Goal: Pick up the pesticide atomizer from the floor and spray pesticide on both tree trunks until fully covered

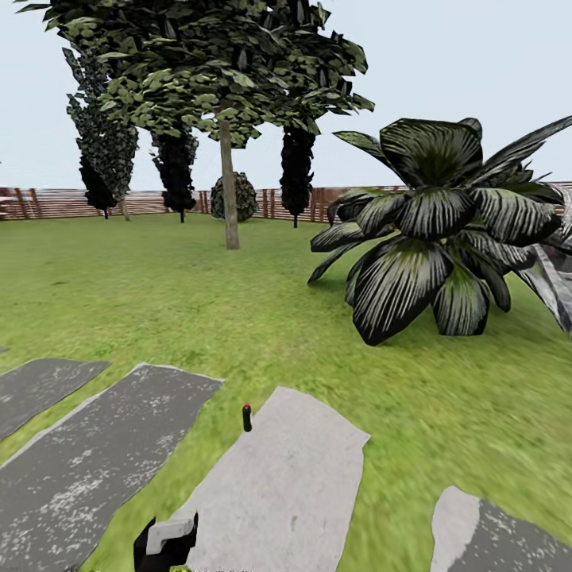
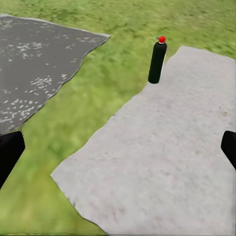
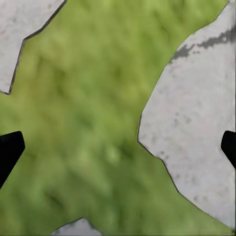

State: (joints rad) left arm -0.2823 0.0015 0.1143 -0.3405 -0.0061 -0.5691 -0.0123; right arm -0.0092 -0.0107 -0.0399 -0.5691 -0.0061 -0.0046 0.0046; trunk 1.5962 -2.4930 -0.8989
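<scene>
Left gripper hangs spread wide over a pale paving slab, fingertips far apart and holding nothing — the pesticide atomizer stands upright ahead of it, at the slab's far edge beside the grass. Right gripper is likewise spread, above grass between slabs. One tree trunk rises well beyond.

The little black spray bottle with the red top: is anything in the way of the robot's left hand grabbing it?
Nothing visible. The small black pesticide atomizer with a red cap stands upright at the edge of a pale grey paving stone. Between it and the open left gripper lies only bare stone and grass.
</scene>
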